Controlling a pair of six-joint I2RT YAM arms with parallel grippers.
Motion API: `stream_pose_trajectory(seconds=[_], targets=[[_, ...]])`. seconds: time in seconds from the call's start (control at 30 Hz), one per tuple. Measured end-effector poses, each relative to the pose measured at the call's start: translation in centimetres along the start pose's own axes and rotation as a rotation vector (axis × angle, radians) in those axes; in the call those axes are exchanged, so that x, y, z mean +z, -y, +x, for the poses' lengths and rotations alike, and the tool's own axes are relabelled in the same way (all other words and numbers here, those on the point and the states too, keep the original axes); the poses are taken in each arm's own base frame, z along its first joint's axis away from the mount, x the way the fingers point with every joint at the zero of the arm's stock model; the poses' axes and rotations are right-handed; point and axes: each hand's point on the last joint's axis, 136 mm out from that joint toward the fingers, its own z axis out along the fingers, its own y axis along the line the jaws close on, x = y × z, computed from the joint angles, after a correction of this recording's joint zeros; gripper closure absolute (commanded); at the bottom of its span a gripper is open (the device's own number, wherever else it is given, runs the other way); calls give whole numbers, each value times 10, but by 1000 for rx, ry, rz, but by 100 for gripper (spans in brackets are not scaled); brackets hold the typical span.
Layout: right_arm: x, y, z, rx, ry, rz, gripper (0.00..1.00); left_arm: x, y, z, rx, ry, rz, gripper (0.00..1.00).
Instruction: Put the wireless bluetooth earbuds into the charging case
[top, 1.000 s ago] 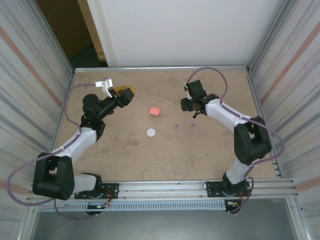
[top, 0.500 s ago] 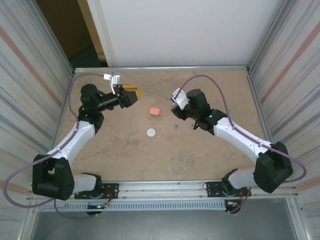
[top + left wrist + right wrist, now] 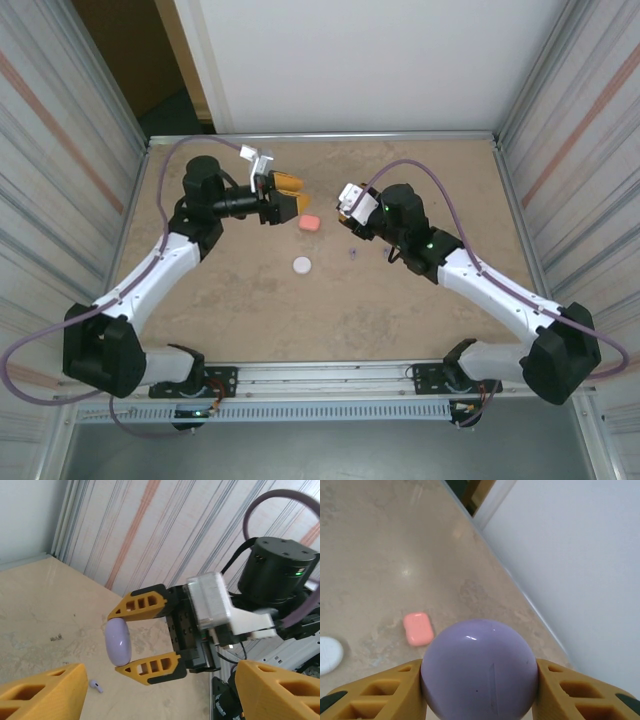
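- The right hand (image 3: 116, 643) is half closed on the purple case (image 3: 479, 670) and holds it above the tabletop (image 3: 400, 320); the long axis of the case runs from finger to finger.
- The left hand (image 3: 294, 198) is wide open and empty, and it points straight at that case.
- 2 purple earbuds lie on the tabletop just below the case. The free left hand looks best placed to fetch them.
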Motion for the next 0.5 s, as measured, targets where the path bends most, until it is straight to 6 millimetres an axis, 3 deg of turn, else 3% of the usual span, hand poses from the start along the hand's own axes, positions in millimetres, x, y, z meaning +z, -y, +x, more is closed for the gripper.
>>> stream_pose_trajectory(seconds=[0.3,0.5], targets=[[-5,-2,-13,-34,39,4,51,29,-19,19,-56,-85,-15,23],[-6,-2,-16,-43,52,6,51,48,-23,24,-62,-130,-22,32]])
